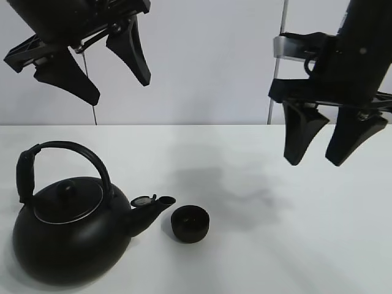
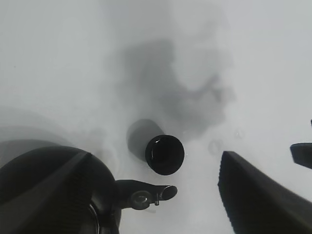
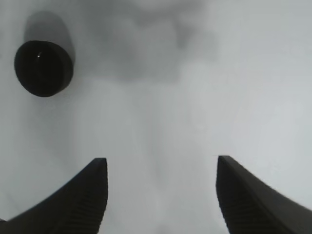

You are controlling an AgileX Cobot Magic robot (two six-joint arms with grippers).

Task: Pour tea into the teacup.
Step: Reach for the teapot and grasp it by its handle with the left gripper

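Black throughout, the task's objects are shown on a plain white table (image 1: 294, 245). The small matte black round teacup (image 1: 189, 223), low and without a handle, is seen upright just beside the tip of the short spout (image 1: 150, 208) of the large glossy black round kettle (image 1: 67, 239), on the side toward the right arm; whether the two touch cannot be told. In both wrist views the cup is seen from above, its hollow dark, and any contents cannot be made out.

The left gripper (image 1: 117, 89) is held high above the kettle with its fingers spread wide and nothing between them. The right gripper (image 1: 315, 160) is held above bare table, well apart from the cup, its fingers parted and likewise empty.

The cup is judged to be light, rigid and probably breakable; it could be slid or tipped by a slight knock, and is best left alone or steadied at its outer wall. The kettle is judged to be stiff, smooth and, if filled, heavy. The arched handle (image 1: 61, 160), with its thicker black grip, is taken as the natural hold, near the crown, where swinging can be expected while tilting. The knobbed lid (image 1: 65, 191) may shift during a steep pour.

No brand, label or legible writing is seen on any surface.
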